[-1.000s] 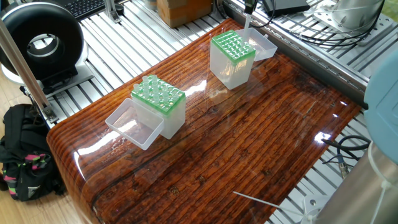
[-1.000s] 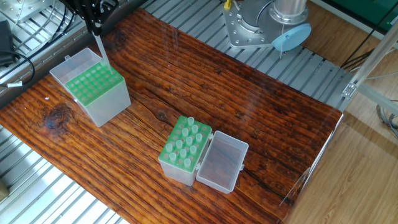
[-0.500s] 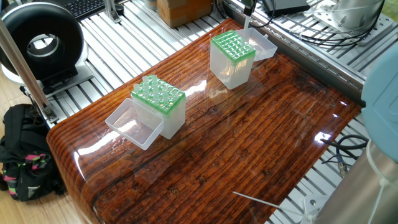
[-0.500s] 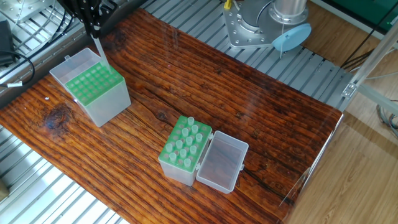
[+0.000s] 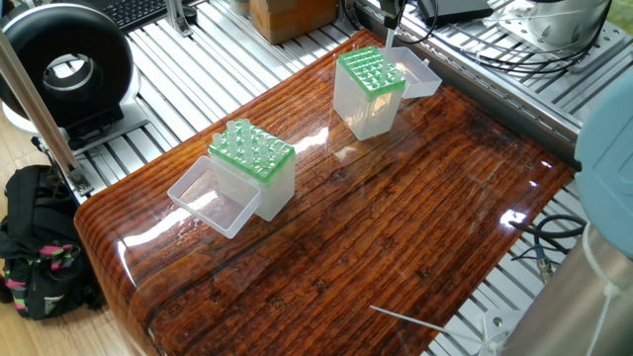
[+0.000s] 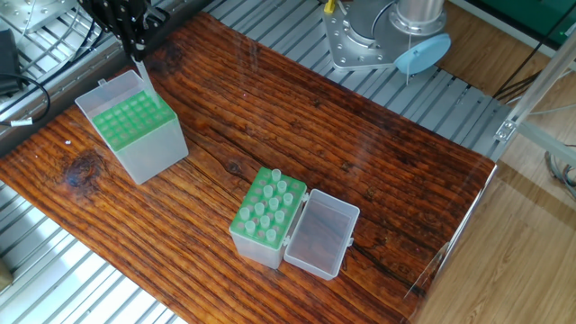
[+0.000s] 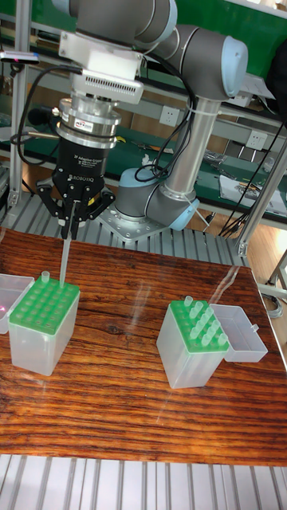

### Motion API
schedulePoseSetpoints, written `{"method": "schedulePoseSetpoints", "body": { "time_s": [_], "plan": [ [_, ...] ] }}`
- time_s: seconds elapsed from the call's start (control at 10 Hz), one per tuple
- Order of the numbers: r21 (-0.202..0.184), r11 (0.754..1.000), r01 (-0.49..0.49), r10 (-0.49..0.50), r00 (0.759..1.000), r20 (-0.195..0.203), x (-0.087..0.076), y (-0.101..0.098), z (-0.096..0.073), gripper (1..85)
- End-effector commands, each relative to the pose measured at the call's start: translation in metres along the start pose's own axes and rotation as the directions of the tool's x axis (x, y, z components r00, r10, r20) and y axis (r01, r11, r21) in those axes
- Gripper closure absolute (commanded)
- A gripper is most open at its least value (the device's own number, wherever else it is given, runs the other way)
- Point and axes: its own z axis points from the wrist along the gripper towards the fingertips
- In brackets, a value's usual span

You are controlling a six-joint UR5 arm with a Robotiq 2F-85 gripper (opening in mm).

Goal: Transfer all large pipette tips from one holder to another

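The receiving holder [image 6: 137,135] now sits turned and shifted a little on the table compared with a second ago, one side lifted. The gripper [image 6: 135,47], closed on a pipette tip [image 6: 142,77], is slightly lower and further back.

Arm [image 5: 603,168] cropped at frame edge

Glossy varnished reddish-brown wooden table [image 6: 360,135], strong grain, bright glare. Two translucent frosted plastic boxes [image 7: 41,339] [image 7: 189,351] with matt green plastic grid tops; clear plastic hinged lid [image 6: 321,237]. Translucent whitish plastic pipette tip [image 7: 64,265] smooth. Black matt metal tool [image 7: 73,218]. Ribbed silver aluminium frame [image 5: 198,59] around table.
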Motion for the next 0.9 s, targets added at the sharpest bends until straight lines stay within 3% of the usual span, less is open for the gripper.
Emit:
{"method": "schedulePoseSetpoints", "body": {
  "time_s": [0.0,0.3,0.8],
  "plan": [
    [-0.021,1.0,0.012,-0.012,1.0,0.014,-0.0039,0.0058,0.0005,80.3],
    [-0.029,0.999,0.031,-0.031,0.999,0.019,-0.005,0.008,0.0004,72.7],
    [-0.039,0.998,0.049,-0.048,0.999,0.018,-0.0055,0.0109,0.0005,67.0]
  ]
}}
